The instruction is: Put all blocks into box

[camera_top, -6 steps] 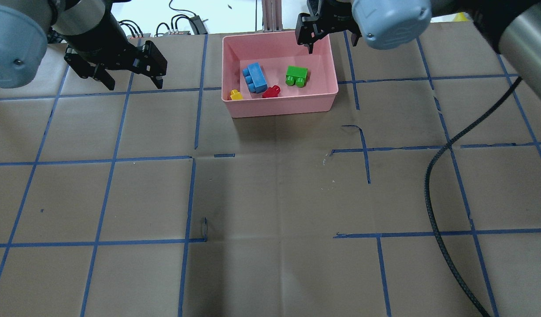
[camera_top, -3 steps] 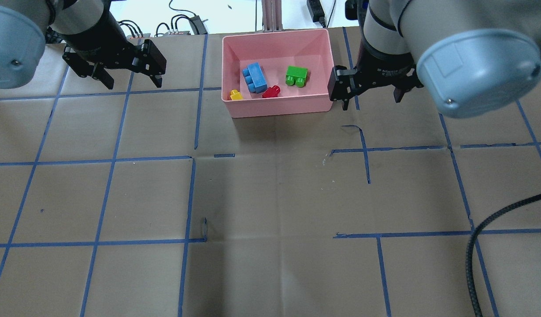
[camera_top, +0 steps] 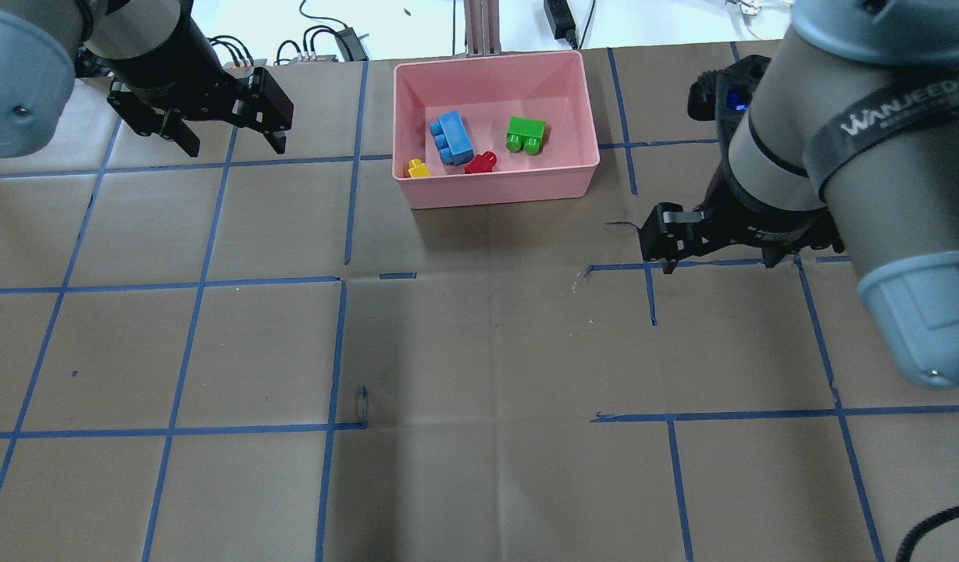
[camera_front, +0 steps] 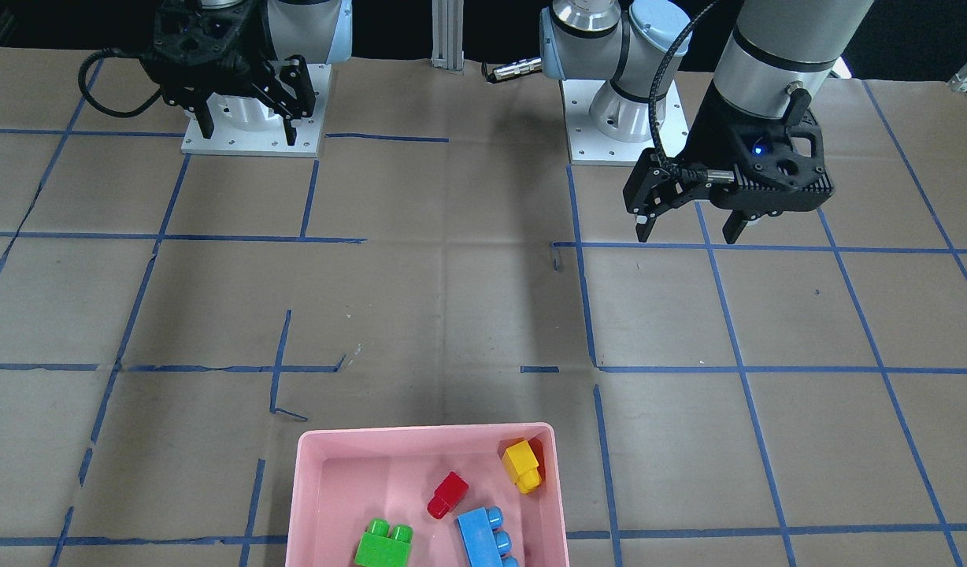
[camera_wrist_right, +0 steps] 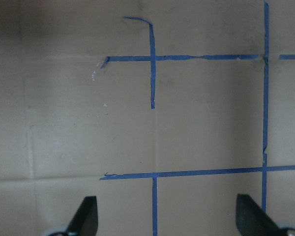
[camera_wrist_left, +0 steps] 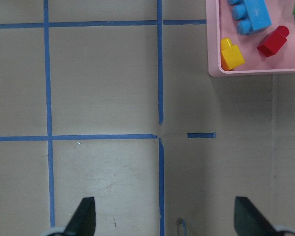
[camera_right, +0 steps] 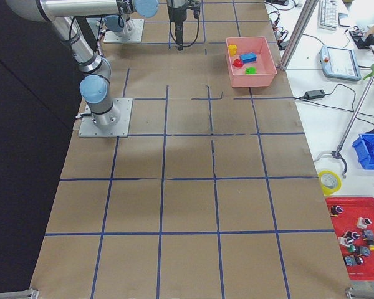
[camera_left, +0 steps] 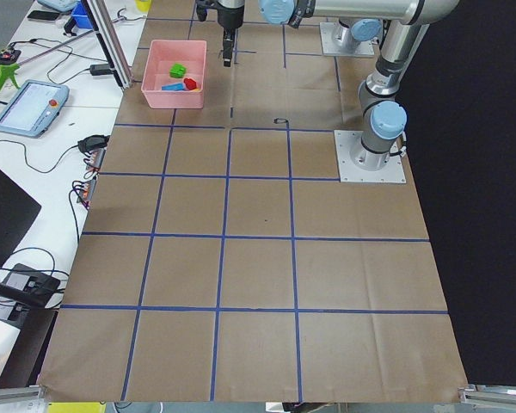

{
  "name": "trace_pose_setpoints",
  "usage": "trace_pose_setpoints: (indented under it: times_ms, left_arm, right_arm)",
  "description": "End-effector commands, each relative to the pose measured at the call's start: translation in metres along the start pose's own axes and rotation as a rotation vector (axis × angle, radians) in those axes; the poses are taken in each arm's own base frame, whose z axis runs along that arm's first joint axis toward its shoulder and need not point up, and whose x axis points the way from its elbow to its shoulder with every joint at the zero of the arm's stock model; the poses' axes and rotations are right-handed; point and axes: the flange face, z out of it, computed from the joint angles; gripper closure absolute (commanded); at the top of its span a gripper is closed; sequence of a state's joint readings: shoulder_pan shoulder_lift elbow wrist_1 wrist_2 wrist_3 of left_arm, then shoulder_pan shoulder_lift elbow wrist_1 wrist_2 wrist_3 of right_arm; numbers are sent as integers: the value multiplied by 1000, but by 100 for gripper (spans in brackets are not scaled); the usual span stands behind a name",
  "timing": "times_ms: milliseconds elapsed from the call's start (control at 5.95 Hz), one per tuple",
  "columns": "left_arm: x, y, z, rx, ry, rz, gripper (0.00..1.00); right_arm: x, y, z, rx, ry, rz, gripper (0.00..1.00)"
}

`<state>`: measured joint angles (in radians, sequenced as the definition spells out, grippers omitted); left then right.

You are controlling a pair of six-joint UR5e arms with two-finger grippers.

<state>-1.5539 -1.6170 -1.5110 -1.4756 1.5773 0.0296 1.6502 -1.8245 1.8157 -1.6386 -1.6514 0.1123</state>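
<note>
Brown paper tabletop [camera_top: 479, 351], blue tape grid [camera_top: 198, 284]; white bench [camera_left: 56, 215] alongside.

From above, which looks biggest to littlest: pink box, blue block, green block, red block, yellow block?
1. pink box
2. blue block
3. green block
4. red block and yellow block: both tiny. The box wall hides part of the yellow one, so I can't rank them.

4 blks [camera_top: 453, 138] in box [camera_top: 499, 189], far tbl [camera_top: 479, 351] edge

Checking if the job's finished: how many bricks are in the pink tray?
4, all in the tray: yellow brick in a corner, blue and red nearby, green apart.
</note>
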Motion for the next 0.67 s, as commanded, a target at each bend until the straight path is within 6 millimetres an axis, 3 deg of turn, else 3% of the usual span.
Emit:
trace_pose_setpoints:
  times_ms: [0, 504]
  left_arm:
    - [0, 0, 0, 0, 0, 1, 0]
    - [1, -1, 3, -4, 2, 1, 0]
  right_arm:
    - [15, 2, -1, -10, -6, 37, 0]
    - [8, 0, 4, -20, -24, 27, 0]
